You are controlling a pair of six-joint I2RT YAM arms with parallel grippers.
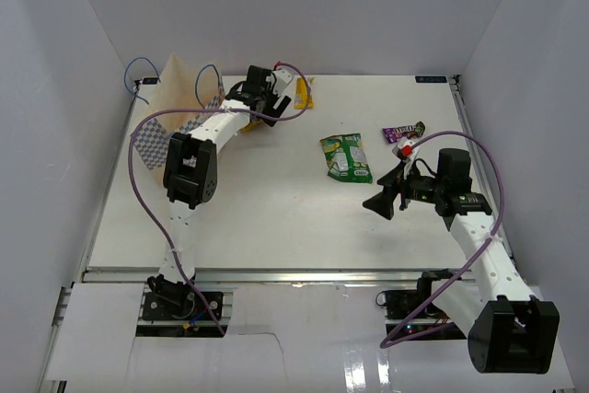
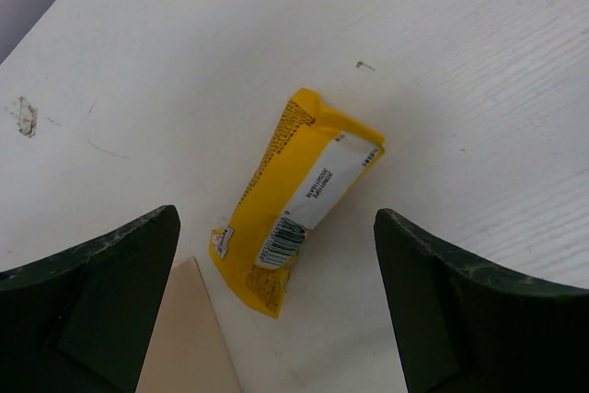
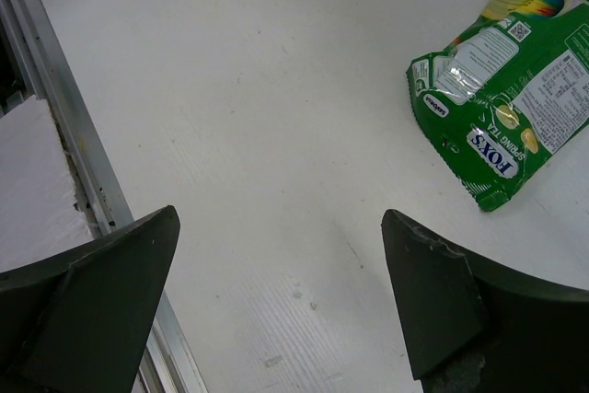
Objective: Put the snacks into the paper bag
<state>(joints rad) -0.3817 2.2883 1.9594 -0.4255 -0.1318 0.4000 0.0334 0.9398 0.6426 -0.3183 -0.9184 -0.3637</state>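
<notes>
**Left wrist view: yellow wrapper [image 2: 299, 200] lies outside paper bag [image 1: 179, 89]**

Glossy, creased and oblong, the wrapper lies flat on the matte white table [image 2: 138, 62] between the widely spread dark fingers of the left gripper [image 2: 276, 225]. The right gripper [image 3: 281, 223] is likewise spread wide and holds nothing. The crumpled green bag [image 3: 504, 103] lies near it. The narrow purple packet [image 1: 405, 132] lies just beyond.

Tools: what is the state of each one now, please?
Left tool: open, holding nothing, above a yellow wrapper.
Right tool: open, holding nothing.
</notes>
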